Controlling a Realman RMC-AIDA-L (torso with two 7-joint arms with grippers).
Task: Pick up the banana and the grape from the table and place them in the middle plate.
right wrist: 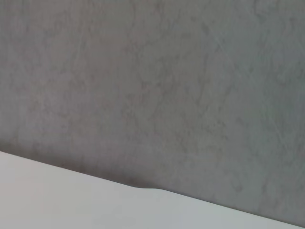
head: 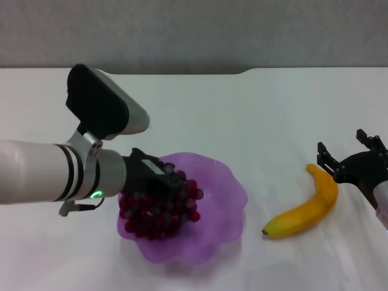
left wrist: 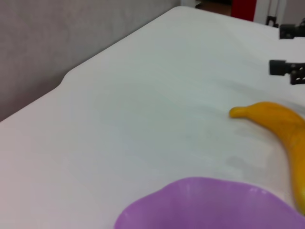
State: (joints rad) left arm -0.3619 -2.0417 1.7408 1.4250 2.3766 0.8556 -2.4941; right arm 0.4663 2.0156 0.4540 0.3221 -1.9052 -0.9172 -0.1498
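The bench (head: 254,115) is a plain white top with a notch in its far edge at about 1 o'clock; behind it stands a mottled grey wall (right wrist: 157,86). At about 6 o'clock sits the middle plate (head: 227,182) — translucent purple, wavy-rimmed — with the grape (head: 160,212) lying in its 9 o'clock half. The left tool (head: 159,179) reaches in from 9 o'clock, right over the bunch; whether it is clenched or released cannot be told. The banana (head: 306,212) lies on the bench at 4 o'clock, apart from the plate. The right tool (head: 347,154) hovers just beside the banana's far tip, its dark fingers spread apart — grasping nothing.
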